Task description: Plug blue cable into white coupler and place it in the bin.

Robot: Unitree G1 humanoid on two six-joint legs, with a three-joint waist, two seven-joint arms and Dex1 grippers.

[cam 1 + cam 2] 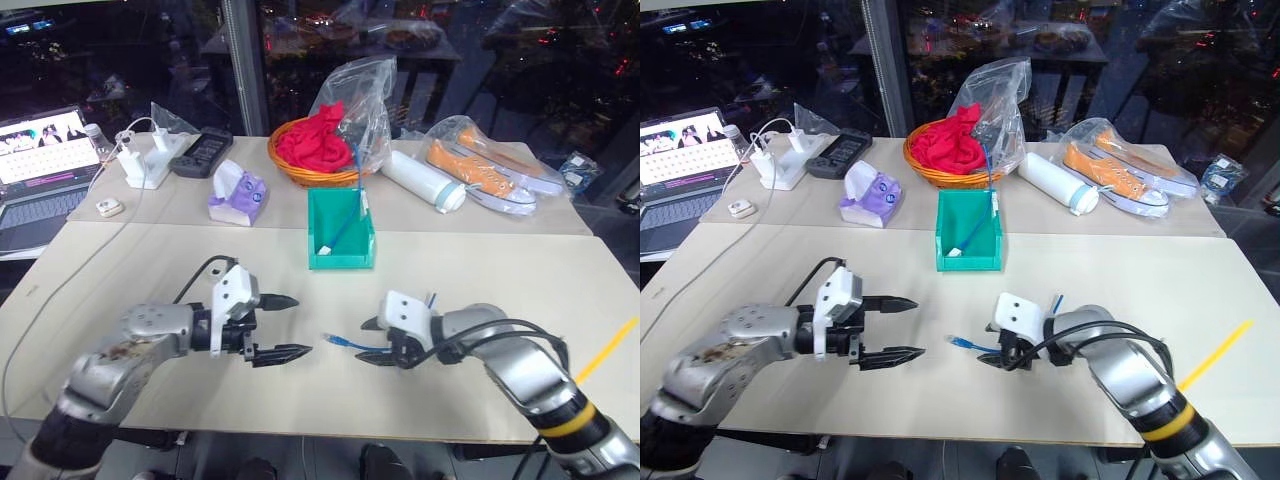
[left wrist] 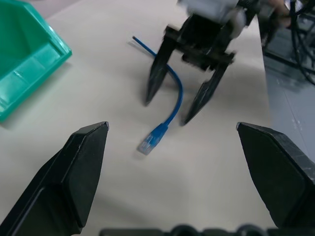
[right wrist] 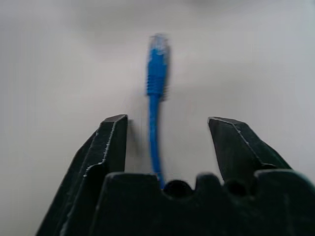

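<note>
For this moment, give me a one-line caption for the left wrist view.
Open right hand straddles the blue cable on the table, the bin alongside.

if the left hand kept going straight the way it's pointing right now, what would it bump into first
Most likely the blue cable lying on the table: its clear plug end sits straight ahead between the open fingers of the left hand. Just past it is the right hand, open around the cable. Depth is hard to judge.

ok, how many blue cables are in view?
2. One blue cable lies on the table between the open fingers of the right gripper. The other blue cable stands leaning inside the bin. More could be hidden in the bags.
</note>
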